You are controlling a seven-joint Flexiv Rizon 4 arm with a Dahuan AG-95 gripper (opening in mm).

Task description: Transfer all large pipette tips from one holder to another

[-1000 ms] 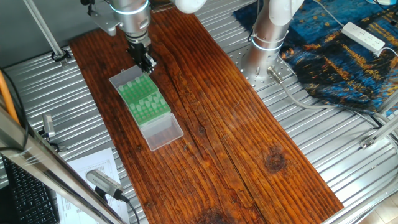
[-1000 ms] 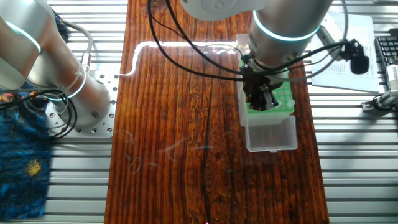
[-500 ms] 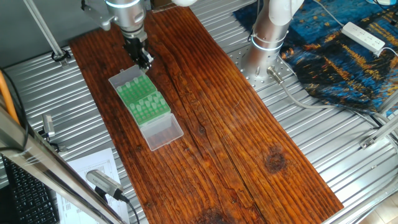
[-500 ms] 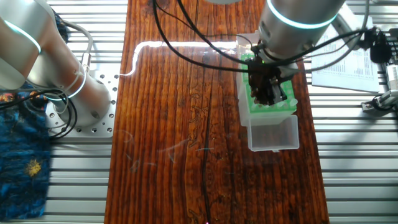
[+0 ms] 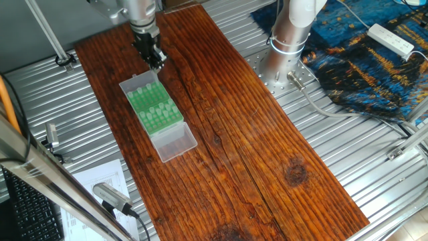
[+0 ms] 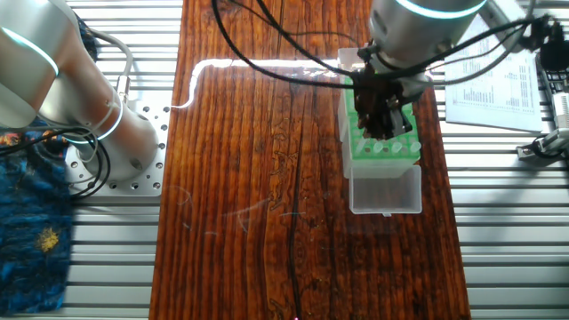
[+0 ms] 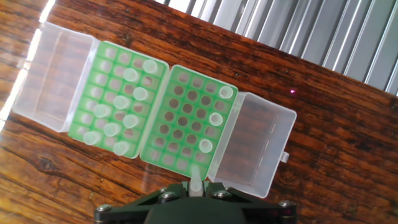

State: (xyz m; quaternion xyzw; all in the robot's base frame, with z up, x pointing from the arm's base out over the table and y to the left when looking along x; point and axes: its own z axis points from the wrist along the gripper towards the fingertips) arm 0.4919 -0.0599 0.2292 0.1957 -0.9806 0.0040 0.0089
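Gripper (image 7: 196,186) with its fingers clamped on one large pipette tip (image 7: 195,178), the tip projecting beyond them above the green rack (image 7: 188,117) holding three tips.

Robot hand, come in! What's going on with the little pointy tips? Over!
Gripper shut on one pipette tip, above the racks. Left green rack holds about ten tips; right green rack holds three. Nothing blocking.

The pincer (image 7: 198,186) is cut off by the hand view's lower edge; nothing hides the green racks' (image 6: 384,149) far end.
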